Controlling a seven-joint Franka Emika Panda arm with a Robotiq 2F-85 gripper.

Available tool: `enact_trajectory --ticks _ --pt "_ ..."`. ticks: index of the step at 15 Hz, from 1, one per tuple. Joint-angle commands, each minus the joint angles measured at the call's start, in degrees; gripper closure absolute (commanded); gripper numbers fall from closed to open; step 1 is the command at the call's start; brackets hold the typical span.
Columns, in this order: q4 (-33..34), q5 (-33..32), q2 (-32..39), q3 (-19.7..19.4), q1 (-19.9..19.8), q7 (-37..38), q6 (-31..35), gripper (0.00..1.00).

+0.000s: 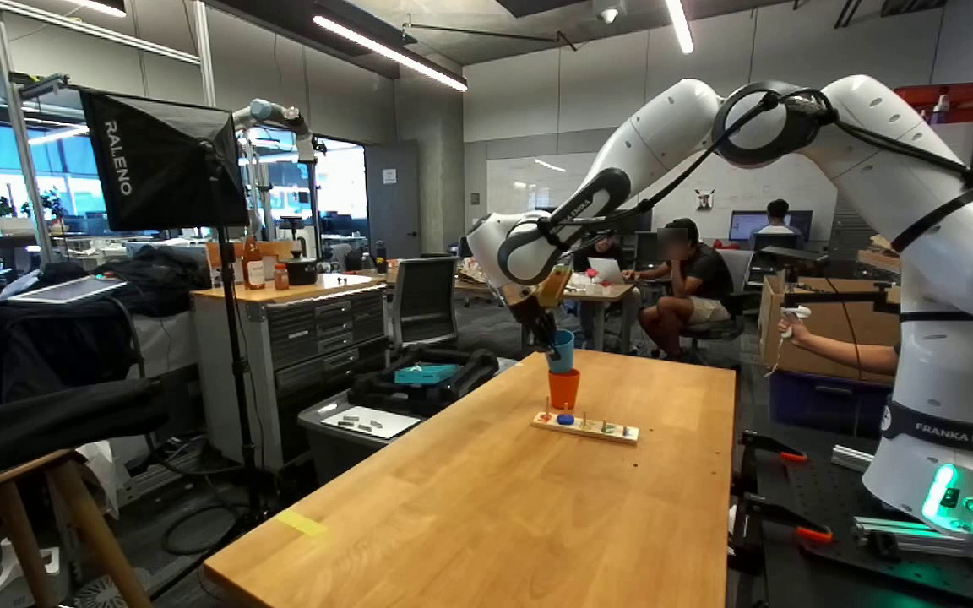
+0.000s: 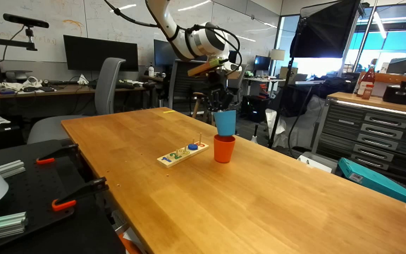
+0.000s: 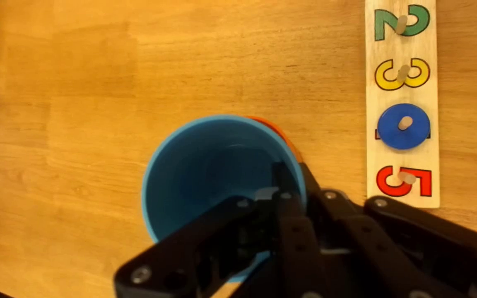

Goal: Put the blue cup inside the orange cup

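Note:
The blue cup point(image 1: 563, 353) is held by my gripper point(image 1: 552, 344) directly over the orange cup point(image 1: 564, 390). In an exterior view the blue cup point(image 2: 226, 123) tilts slightly and its base meets the rim line of the upright orange cup point(image 2: 223, 150). I cannot tell whether the base is inside the rim or just above it. In the wrist view, my gripper point(image 3: 297, 176) is shut on the blue cup's wall, with one finger inside and one outside. The blue cup point(image 3: 205, 174) hides most of the orange cup point(image 3: 279, 130); only a thin rim arc shows.
A wooden number peg strip point(image 2: 171, 160) with a blue disc point(image 2: 192, 146) lies close beside the orange cup; its pegs stand upright. The strip also shows in the wrist view point(image 3: 375, 99). The wooden table point(image 1: 453, 507) has its far edge near the cups.

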Motion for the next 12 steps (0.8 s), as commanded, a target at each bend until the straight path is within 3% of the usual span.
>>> enact_trajectory --ticks 1,3,8,12 --pt "0.8 0.4 0.8 -0.4 0.2 0.0 -0.2 0.68" --pt "1.3 0.7 1.0 -0.4 0.1 -0.2 -0.6 0.64" --pt "1.8 1.6 0.5 0.2 -0.3 -2.0 -1.1 0.27" --pt "-0.7 1.7 -3.5 2.1 -0.3 -7.9 0.4 0.0"
